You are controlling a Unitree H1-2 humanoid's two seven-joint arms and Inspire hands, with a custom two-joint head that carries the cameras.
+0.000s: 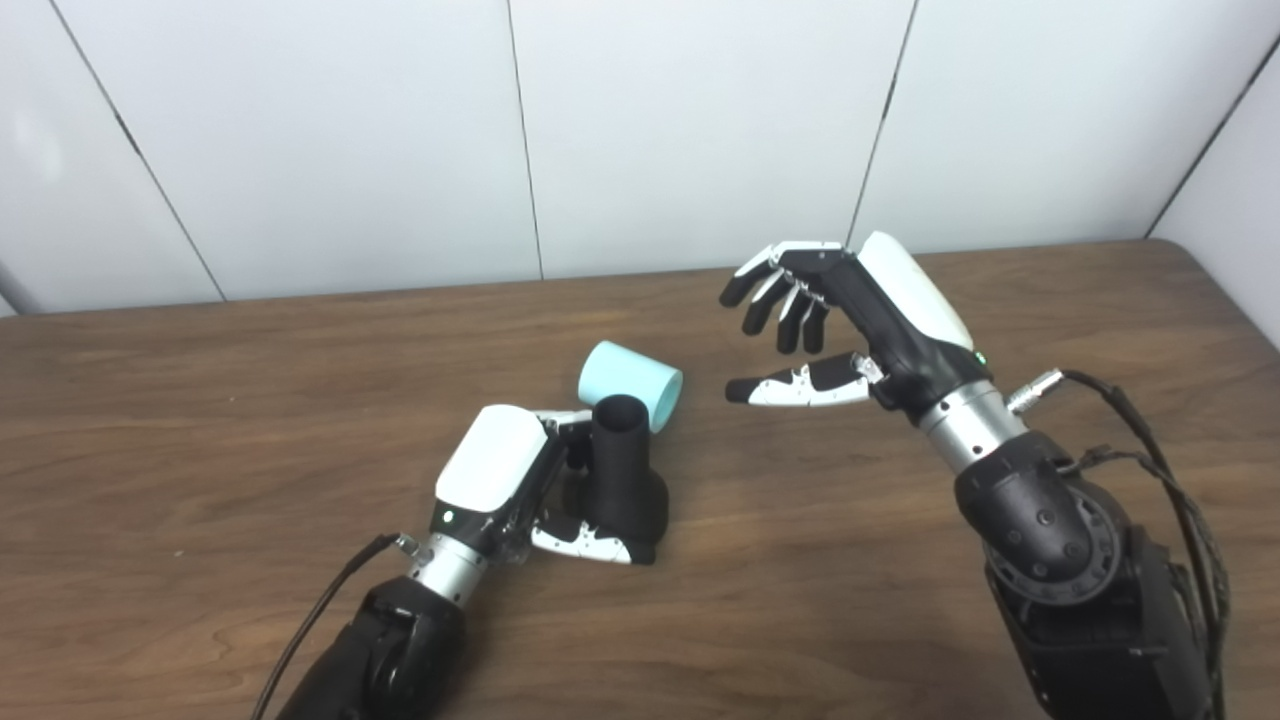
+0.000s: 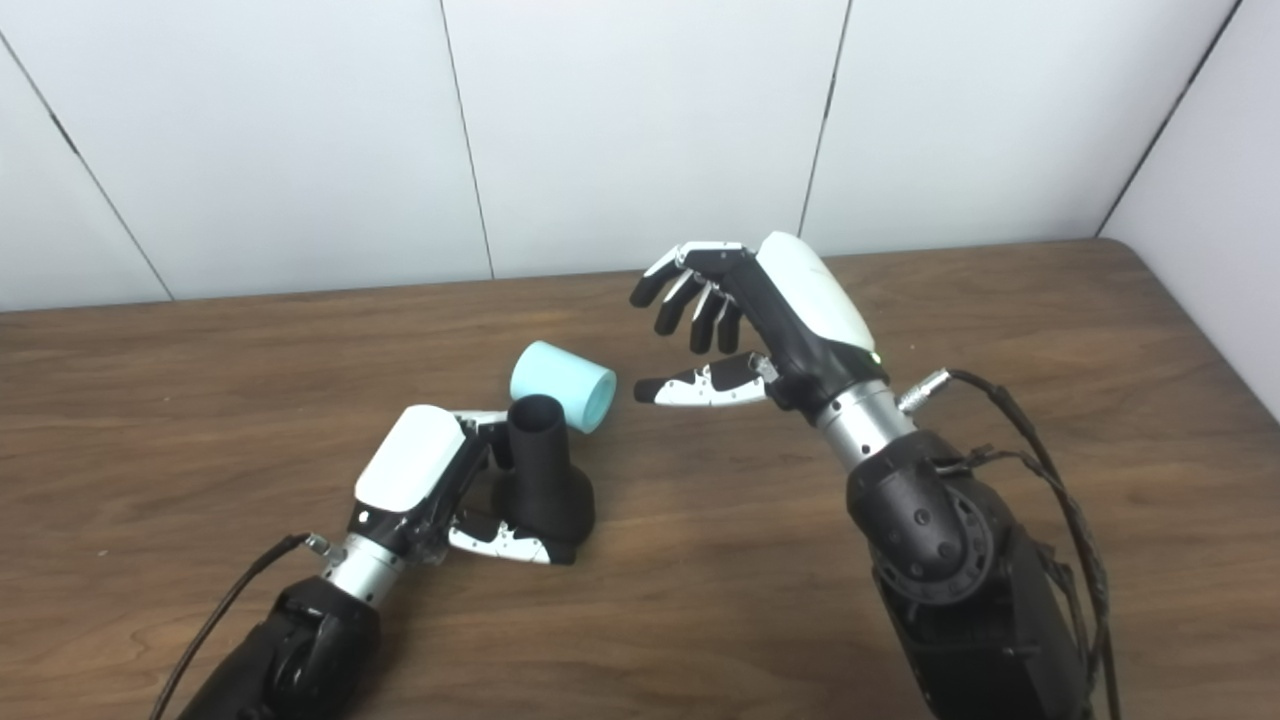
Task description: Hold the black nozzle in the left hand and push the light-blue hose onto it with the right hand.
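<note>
The black nozzle (image 1: pixel 620 478) stands upright on the wooden bench (image 1: pixel 200 420), wide base down and narrow open neck up, roughly midway between the bench's left and right edges and nearer the front edge than the back. The left hand (image 1: pixel 520 480) is closed around it from the left side: the thumb (image 1: pixel 585 543) lies across the front of the base, and the other fingers wrap behind the neck, where they are largely hidden. The base appears to rest on the bench surface, though contact at the underside cannot be confirmed.

The light-blue hose (image 1: pixel 630 384), a short tube section, lies on its side on the bench just behind the nozzle, toward the back edge. Its open end faces right and slightly forward. From these views the nozzle neck overlaps the lower edge of the hose; whether the two touch cannot be told.

The right hand (image 1: pixel 840 320) hangs above the bench to the right of the hose, clear of it and holding nothing. Its fingers (image 1: pixel 775 300) are spread and curled downward, and the thumb (image 1: pixel 800 386) points left toward the hose, with an open gap between thumb and fingers.

The hose is not fitted on the nozzle. White wall panels (image 1: pixel 700 120) stand behind the back edge of the bench.
</note>
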